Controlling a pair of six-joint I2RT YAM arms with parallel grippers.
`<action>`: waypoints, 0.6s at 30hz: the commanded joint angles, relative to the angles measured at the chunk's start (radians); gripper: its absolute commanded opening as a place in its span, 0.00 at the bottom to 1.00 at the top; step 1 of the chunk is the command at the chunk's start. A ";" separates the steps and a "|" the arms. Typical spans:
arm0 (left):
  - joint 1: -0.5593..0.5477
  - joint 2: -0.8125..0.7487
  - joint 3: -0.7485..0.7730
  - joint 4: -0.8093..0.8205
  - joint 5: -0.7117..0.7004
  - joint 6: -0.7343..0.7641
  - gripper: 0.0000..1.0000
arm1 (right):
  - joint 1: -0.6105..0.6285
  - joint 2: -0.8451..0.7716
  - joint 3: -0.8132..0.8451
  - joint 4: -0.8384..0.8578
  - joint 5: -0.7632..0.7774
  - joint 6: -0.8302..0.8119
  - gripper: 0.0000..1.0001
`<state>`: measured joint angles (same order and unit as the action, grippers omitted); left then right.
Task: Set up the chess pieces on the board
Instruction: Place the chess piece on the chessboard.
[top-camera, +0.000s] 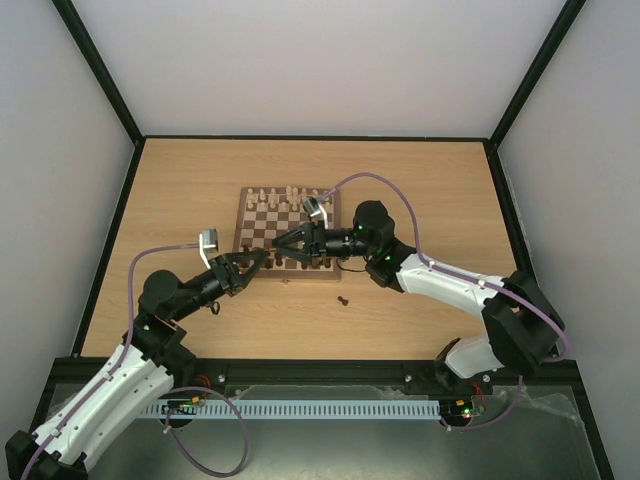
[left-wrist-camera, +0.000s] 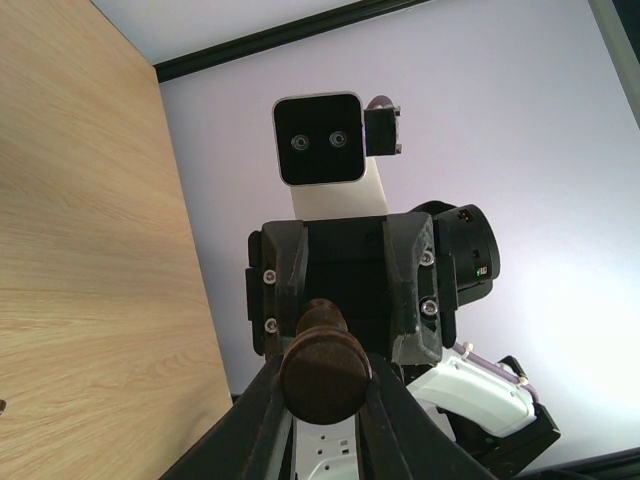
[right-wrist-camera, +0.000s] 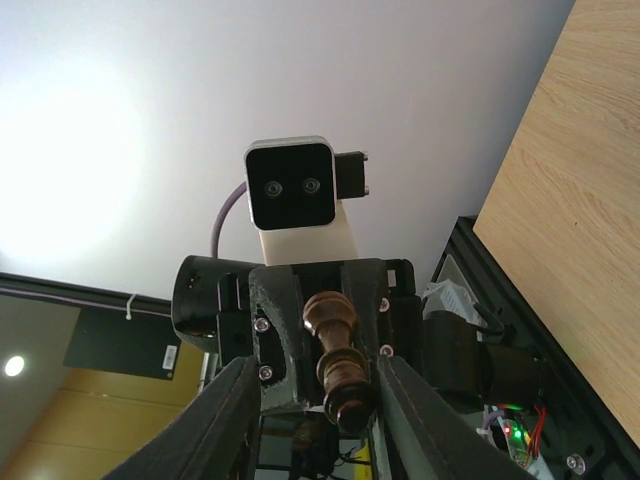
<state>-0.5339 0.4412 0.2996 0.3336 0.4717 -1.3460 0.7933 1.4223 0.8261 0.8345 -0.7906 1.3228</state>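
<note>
Holding 1 chess piece (left-wrist-camera: 322, 372) in left end effector (top-camera: 262, 258)

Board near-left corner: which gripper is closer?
Left. The left gripper, holding a dark piece, sits over that corner of the board; right gripper comes from the right, tips further in.

Close in, the dark chess piece (right-wrist-camera: 340, 362) is turned wood with a soft varnished sheen, and the right gripper (right-wrist-camera: 316, 368) is matt black plastic, faintly ridged. Out wide, the tabletop (left-wrist-camera: 90, 250) shows pale, smooth, low-gloss wood grain. The board (top-camera: 242, 228) is brown-and-cream wood, the arm shells (top-camera: 452, 287) glossy white plastic.
</note>
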 joint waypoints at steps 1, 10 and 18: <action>-0.001 -0.001 -0.010 0.041 0.000 -0.001 0.03 | 0.019 0.008 0.039 0.023 -0.036 -0.025 0.30; -0.001 0.004 -0.009 0.036 0.002 0.002 0.04 | 0.026 0.023 0.051 -0.005 -0.040 -0.051 0.18; -0.001 0.013 -0.003 0.018 0.000 0.015 0.20 | 0.028 0.016 0.060 -0.070 -0.030 -0.101 0.03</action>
<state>-0.5335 0.4431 0.2993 0.3531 0.4698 -1.3468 0.8093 1.4441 0.8444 0.8043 -0.8021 1.2762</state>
